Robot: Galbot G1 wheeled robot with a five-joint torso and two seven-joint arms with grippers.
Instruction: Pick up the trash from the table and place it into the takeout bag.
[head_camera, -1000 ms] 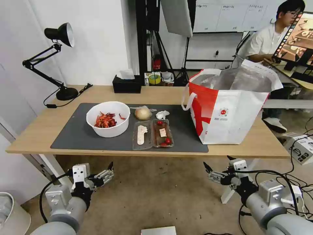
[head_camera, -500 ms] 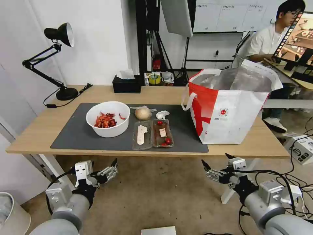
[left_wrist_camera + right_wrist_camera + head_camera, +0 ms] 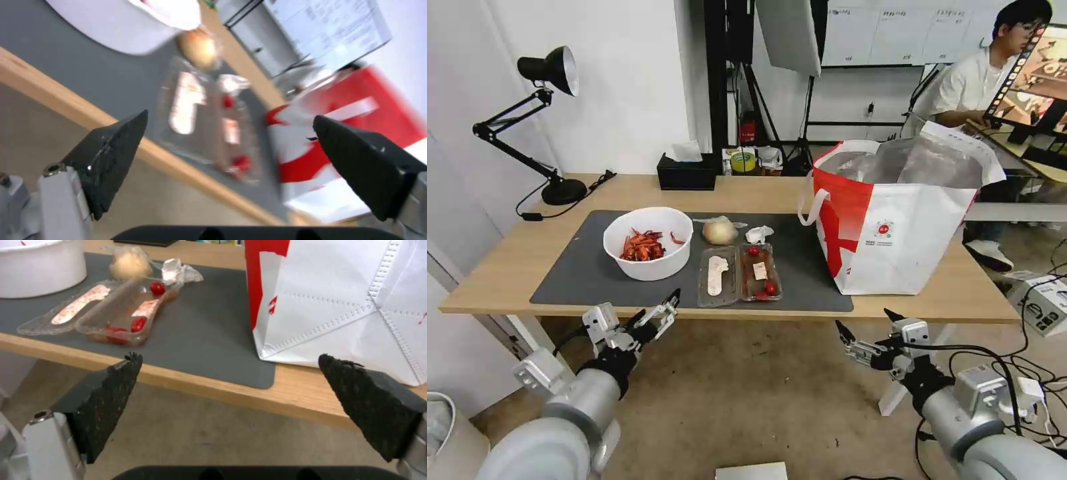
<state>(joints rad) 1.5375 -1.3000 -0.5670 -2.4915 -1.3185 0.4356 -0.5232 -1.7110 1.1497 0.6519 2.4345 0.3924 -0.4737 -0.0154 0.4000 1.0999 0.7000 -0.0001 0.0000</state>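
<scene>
Low in the frame, the left gripper (image 3: pixel 659 313) and right gripper (image 3: pixel 864 331) are held wide open and empty before the table (image 3: pixel 507 270), where bowl (image 3: pixel 648 243), tray (image 3: pixel 740 274), onion (image 3: pixel 720 232) and tissue (image 3: pixel 758 234) are seen mid-frame, the bag (image 3: pixel 894 220) at right.

We see a black desk lamp (image 3: pixel 550 73) with a jointed arm standing at the far left corner of the desk, its cord trailing beside the base. A black tissue box (image 3: pixel 687 172) sits at the back edge. Behind it, a roll of yellow tape (image 3: pixel 743 161) rests low near a dark stand (image 3: pixel 720 73)
</scene>
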